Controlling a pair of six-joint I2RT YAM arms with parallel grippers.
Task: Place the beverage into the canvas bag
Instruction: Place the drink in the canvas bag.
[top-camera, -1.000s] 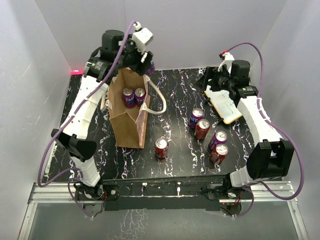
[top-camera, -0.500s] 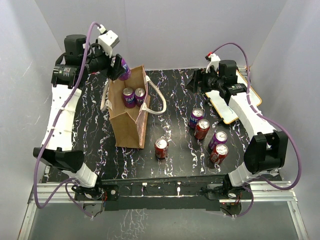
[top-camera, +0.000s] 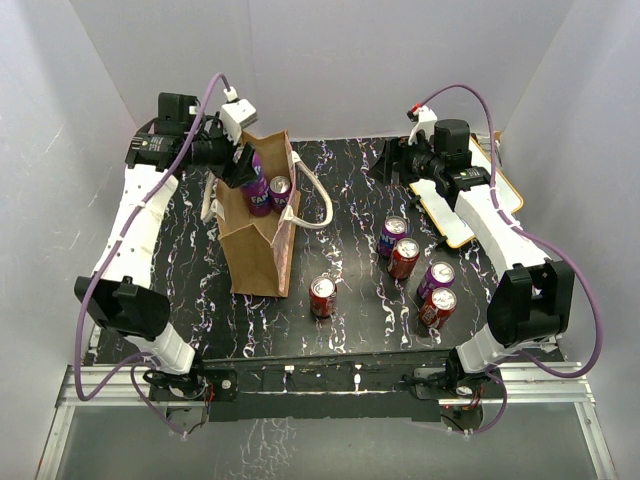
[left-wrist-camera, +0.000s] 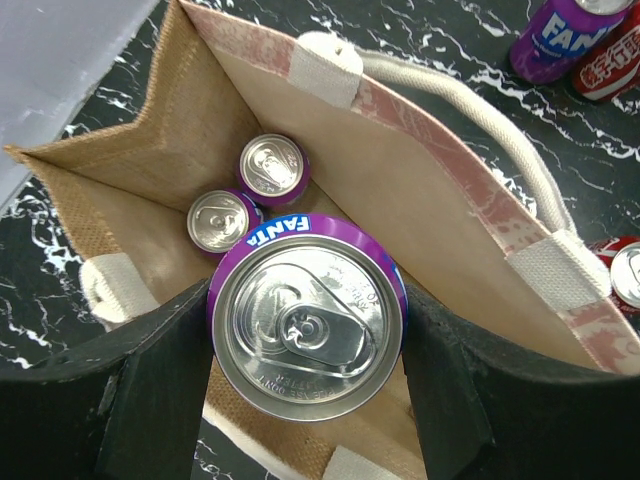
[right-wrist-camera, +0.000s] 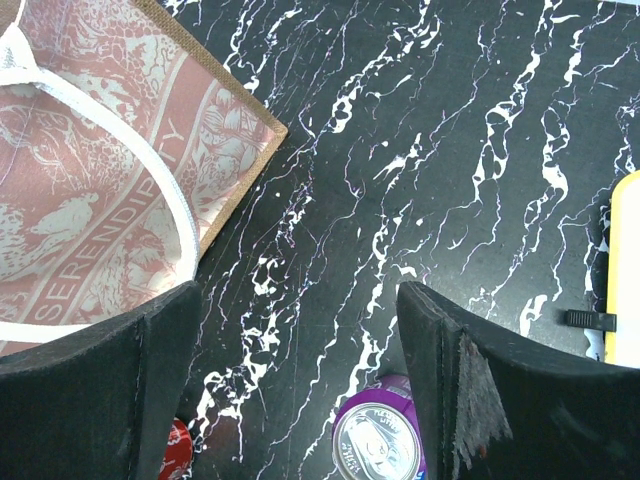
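Note:
The canvas bag (top-camera: 258, 245) stands open on the left of the black marbled table. My left gripper (top-camera: 245, 168) hangs over its mouth, shut on a purple Fanta can (left-wrist-camera: 305, 320), the beverage, held upright between both fingers. Two cans (left-wrist-camera: 272, 168) (left-wrist-camera: 222, 220) stand on the bag's bottom below it; both of them show from above (top-camera: 281, 190). Cream handles (left-wrist-camera: 470, 105) droop over the bag's right rim. My right gripper (right-wrist-camera: 300, 375) is open and empty above bare table, right of the bag's printed side (right-wrist-camera: 90, 200), with a purple can (right-wrist-camera: 378, 440) just beneath.
Loose cans stand on the table: a red one (top-camera: 322, 296) near the bag, then purple (top-camera: 392, 234), red (top-camera: 404, 257), purple (top-camera: 436, 280) and red (top-camera: 437, 307) on the right. A yellow-edged board (top-camera: 455, 218) lies at the back right, partly under the right arm.
The left arm swung the purple can out to the back left of the bag, then brought it in over the bag's open mouth. The right gripper moved a little left.

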